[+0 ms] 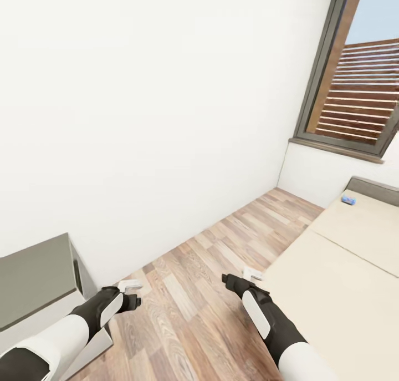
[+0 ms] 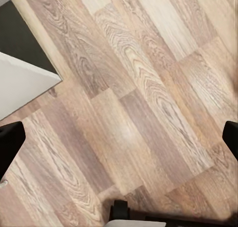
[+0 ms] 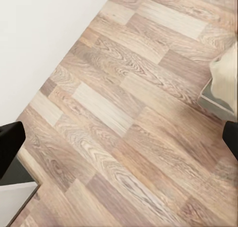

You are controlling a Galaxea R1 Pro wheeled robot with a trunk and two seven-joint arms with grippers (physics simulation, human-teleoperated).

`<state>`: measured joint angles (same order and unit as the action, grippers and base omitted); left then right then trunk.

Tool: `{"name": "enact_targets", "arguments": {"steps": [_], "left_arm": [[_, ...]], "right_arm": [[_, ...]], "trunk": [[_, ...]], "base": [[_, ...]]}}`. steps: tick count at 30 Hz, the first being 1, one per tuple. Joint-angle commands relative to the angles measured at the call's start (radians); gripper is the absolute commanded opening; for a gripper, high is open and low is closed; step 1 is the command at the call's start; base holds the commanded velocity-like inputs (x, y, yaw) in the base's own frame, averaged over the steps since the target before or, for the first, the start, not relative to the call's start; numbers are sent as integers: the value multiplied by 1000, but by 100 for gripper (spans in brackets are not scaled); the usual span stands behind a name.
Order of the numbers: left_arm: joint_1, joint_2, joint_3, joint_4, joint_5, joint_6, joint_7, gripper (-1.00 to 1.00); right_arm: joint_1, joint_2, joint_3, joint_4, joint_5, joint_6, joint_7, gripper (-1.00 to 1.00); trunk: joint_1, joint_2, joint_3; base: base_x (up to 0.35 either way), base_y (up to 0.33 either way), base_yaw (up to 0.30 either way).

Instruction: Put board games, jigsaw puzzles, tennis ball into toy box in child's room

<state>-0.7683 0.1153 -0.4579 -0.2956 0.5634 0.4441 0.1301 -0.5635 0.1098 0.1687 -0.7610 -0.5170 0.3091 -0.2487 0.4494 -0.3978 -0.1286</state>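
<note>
A small blue board game (image 1: 348, 200) lies on the beige bed (image 1: 332, 281) at the far right, close to the grey headboard (image 1: 377, 189). A corner of the table (image 1: 33, 278), its dark-grey section, shows at the lower left. My left gripper (image 1: 132, 292) hangs over the wood floor beside that corner, empty, with its fingertips (image 2: 10, 147) wide apart. Near the bed's edge my right gripper (image 1: 245, 275) is also open and empty, its fingertips (image 3: 9, 142) spread over bare floor. The toy box, jigsaw puzzles and tennis ball are out of view.
A white wall (image 1: 138, 120) runs along the left and a window (image 1: 360, 92) sits at the upper right. A strip of wood floor (image 1: 221, 270) lies between wall and bed.
</note>
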Motion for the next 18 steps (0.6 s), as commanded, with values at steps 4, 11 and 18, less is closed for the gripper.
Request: {"name": "enact_targets", "arguments": {"steps": [4, 11, 18], "left_arm": [[0, 1, -7, -3, 11, 5, 8, 100], [0, 1, -8, -3, 10, 5, 8, 100], [0, 1, -7, -3, 11, 5, 8, 100]], "right_arm": [[-1, 0, 4, -1, -9, 2, -9, 100], [-1, 1, 5, 0, -9, 2, -9, 100], [-1, 1, 5, 0, -9, 2, -9, 100]], "trunk": [[1, -2, -2], [1, -2, -2], [1, -2, -2]], "base": [[0, 0, -281], [0, 0, -281], [0, 0, -281]]}}
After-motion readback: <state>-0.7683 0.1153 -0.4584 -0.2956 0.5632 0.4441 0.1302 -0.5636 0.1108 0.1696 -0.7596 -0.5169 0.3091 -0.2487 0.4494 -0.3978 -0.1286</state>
